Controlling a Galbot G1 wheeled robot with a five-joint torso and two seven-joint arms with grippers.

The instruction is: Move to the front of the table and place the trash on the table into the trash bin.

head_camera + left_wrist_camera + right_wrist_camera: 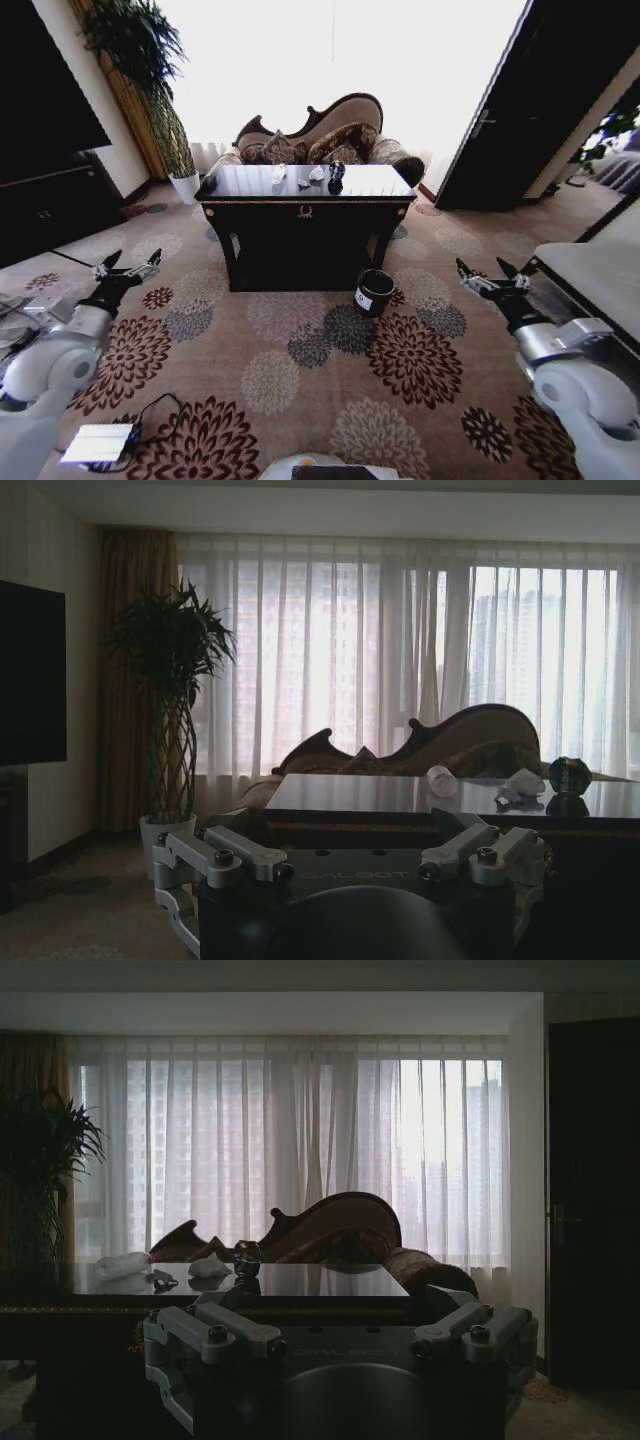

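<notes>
The dark table (305, 207) with a glossy top stands ahead across the carpet. On its top lie two white wads of trash (279, 173) (317, 173), a tiny scrap (303, 184) and a black rounded lump (337, 172). The black trash bin (374, 291) sits on the floor by the table's front right leg. My left gripper (128, 268) and right gripper (492, 276) hover higher than the table top on either side, well short of the table, both open and holding nothing. In the left wrist view the left gripper (350, 860) faces the wads (441, 780) and lump (569, 776). The right gripper (340, 1335) faces the table (330, 1280).
A patterned sofa (330, 135) stands behind the table, and a tall plant in a white pot (184, 185) at its left. A dark cabinet (50, 200) lines the left wall. A pale bench (600, 280) is at right. A small device with a cable (98, 442) lies on the carpet near left.
</notes>
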